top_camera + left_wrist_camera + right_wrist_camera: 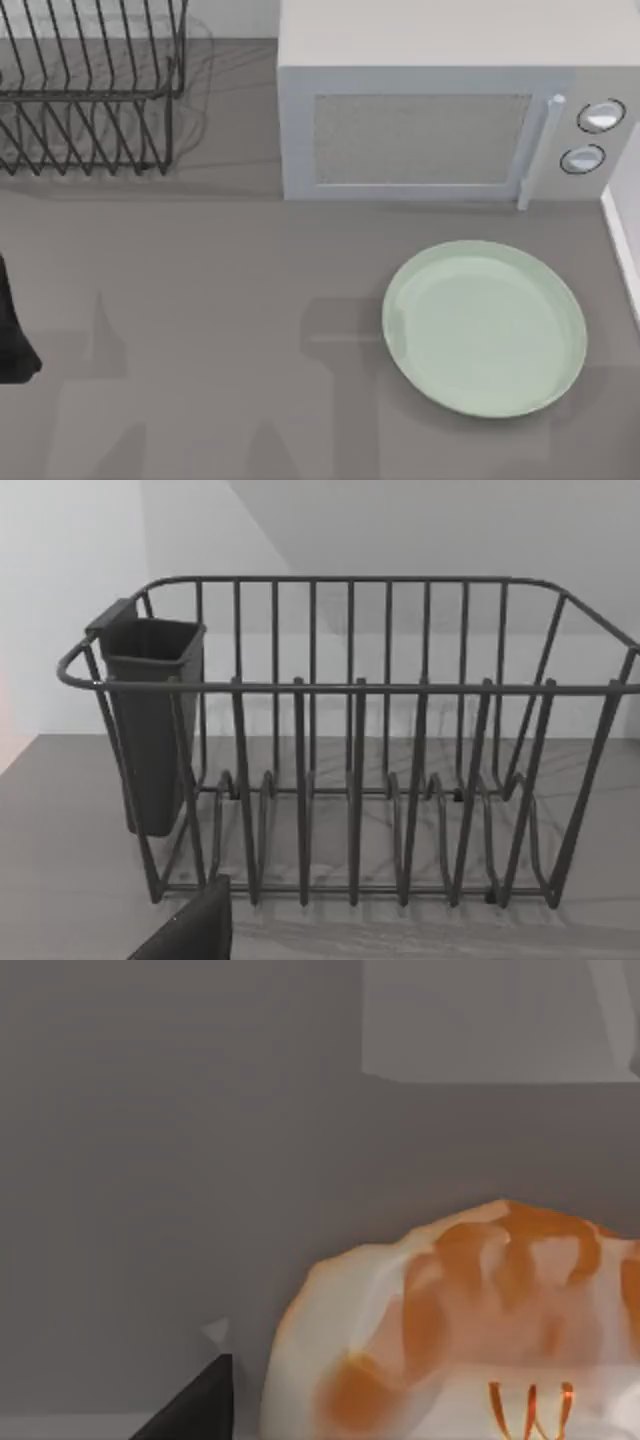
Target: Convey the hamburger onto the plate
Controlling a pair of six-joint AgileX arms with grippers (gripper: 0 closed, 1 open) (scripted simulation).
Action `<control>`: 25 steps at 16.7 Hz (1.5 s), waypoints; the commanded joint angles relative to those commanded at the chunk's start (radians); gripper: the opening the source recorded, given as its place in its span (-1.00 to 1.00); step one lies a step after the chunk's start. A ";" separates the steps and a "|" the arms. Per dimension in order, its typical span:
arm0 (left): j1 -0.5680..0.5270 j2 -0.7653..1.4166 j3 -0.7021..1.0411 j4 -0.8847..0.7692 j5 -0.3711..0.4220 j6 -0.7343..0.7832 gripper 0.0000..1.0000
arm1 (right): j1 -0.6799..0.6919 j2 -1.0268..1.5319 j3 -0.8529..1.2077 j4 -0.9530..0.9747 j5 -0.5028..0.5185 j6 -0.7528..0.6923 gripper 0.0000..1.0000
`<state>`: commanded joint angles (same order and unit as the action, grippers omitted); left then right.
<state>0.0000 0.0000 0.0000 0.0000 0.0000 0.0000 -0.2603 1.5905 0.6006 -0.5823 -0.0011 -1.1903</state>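
Down at the right gripper (190,1410) first: just a dark wedge of it poking in at the edge of the right wrist view, so cannot tell whether spread or pressed together. Right beside that wedge, looming close, the small round tan-cream hamburger (470,1330) with orange patches across its pale bun. Plain grey surface behind it, a pale grey block (490,1020) farther off. Touching the wedge or not, resting or lifted: cannot tell.

Over to the left gripper (190,930): again only a dark wedge, grip state impossible to tell. Facing the dark wire dish rack (350,780), upright, with a dark rectangular cutlery holder (150,720) hung on one end.

Out to the top view. Left arm (12,330) as a dark shape at the table's left edge. Large round pale mint-green plate (485,330) lying flat on the grey table (200,300), right of centre, glossy face plain. Behind it, a white box-shaped microwave (420,130) with mesh door and two round knobs. Dish rack in the far left corner.
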 joint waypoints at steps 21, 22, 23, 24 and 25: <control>0.000 0.000 0.000 0.000 0.000 0.000 1.00 | 0.002 -0.071 0.050 -0.112 -0.001 0.026 -1.00; 0.000 0.000 0.000 0.000 0.000 0.000 1.00 | 0.001 -0.078 0.062 -0.125 -0.002 0.025 -1.00; 0.000 0.000 0.000 0.000 0.000 0.000 1.00 | 0.000 -0.089 0.082 -0.149 -0.002 0.023 -1.00; 0.000 0.000 0.000 0.000 0.000 0.000 1.00 | 0.000 -0.102 0.107 -0.183 -0.002 0.020 -1.00; 0.000 0.000 0.000 0.000 0.000 0.000 1.00 | 0.000 -0.116 0.135 -0.228 -0.002 0.018 -1.00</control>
<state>0.0000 0.0000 0.0000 0.0000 0.0000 0.0000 -0.2601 1.4741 0.7351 -0.8104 -0.0029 -1.1718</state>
